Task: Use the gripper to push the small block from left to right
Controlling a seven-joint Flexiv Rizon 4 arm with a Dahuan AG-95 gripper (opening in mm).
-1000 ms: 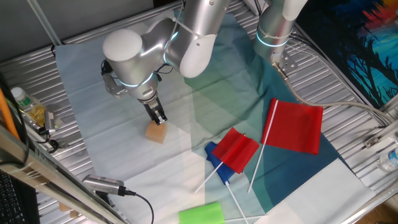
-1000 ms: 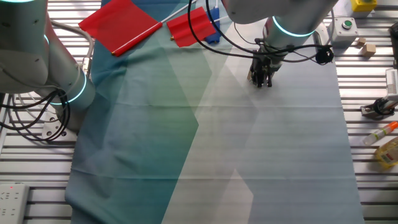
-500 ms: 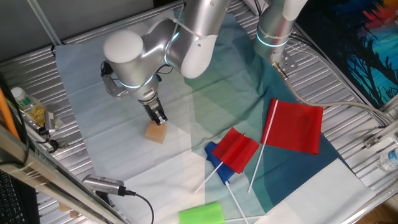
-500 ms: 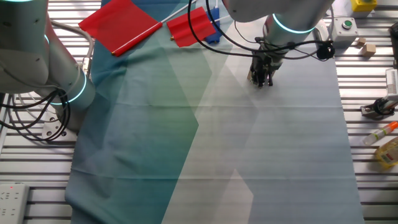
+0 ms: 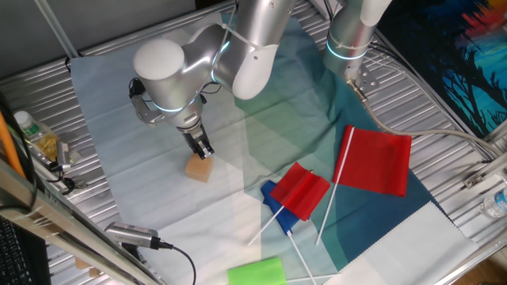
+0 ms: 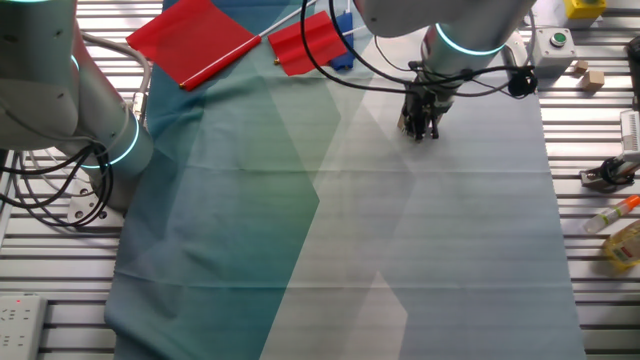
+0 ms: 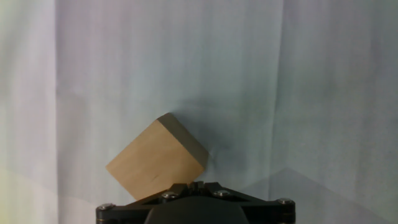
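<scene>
The small block (image 5: pixel 200 169) is a tan wooden cube lying on the pale cloth. In the hand view it (image 7: pixel 155 160) sits turned corner-on, right in front of the fingertips. My gripper (image 5: pixel 203 150) is shut with nothing between its fingers, and its tip touches the block's upper edge. In the other fixed view the gripper (image 6: pixel 424 128) stands over the block (image 6: pixel 404 121), which is mostly hidden behind the fingers. The gripper's black tip (image 7: pixel 194 186) fills the bottom of the hand view, against the block's near face.
Two red flags (image 5: pixel 377 161) (image 5: pixel 302 190) and a blue piece (image 5: pixel 275 204) lie on the cloth to the right. A green flag lies at the front. A second arm's column (image 5: pixel 352 32) stands at the back. Bottles and cables line the table edges.
</scene>
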